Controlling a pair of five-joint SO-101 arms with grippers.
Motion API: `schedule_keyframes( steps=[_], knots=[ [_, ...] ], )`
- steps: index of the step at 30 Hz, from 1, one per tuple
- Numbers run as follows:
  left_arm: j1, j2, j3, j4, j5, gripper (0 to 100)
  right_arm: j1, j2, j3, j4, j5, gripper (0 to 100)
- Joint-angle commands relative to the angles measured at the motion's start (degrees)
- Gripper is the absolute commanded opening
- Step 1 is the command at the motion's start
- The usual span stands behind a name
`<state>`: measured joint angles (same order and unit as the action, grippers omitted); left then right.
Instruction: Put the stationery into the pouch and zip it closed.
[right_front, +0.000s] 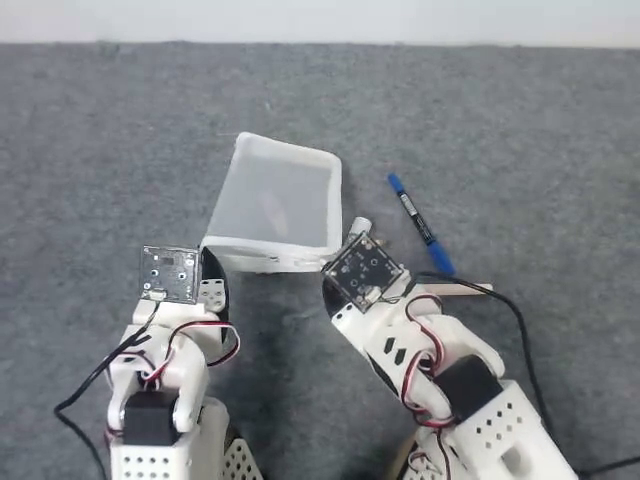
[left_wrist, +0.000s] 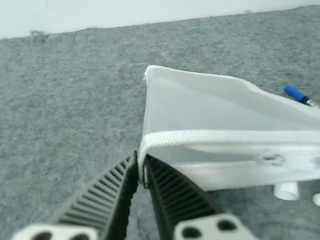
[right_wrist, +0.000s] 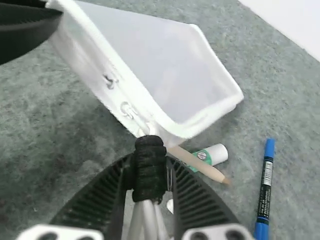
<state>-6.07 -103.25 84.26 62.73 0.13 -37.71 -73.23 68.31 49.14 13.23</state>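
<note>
Pouch (right_front: 275, 195) is held with its near edge up off the bench (right_front: 100, 150), mouth toward the arms, its near zip corner pinched by the left end effector (left_wrist: 141, 164). Right end effector (right_wrist: 150, 162) is clamped on the pouch's zip pull, a white cord with a black grip (right_wrist: 149, 180), held just at the zip edge. Blue pen (right_front: 420, 222), wooden pencil (right_wrist: 197, 165) and white tube (right_wrist: 214, 153) are seen on the bench beside the pouch. Working the zip is judged the step in hand: the corner should be kept taut and raised, the pull drawn lengthwise along the zip.
</note>
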Motion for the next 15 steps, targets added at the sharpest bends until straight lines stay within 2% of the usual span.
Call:
schedule_keyframes(
  steps=[1,15],
  knots=[
    [-3.0,-0.4,-2.9,-1.8,-0.2,1,2.8,-2.2,-1.2,-0.3,-1.8,0.7],
    [-4.0,-0.4,-3.0,-0.9,-0.2,1,8.6,-2.1,-2.6,0.1,-4.0,0.7]
  ],
)
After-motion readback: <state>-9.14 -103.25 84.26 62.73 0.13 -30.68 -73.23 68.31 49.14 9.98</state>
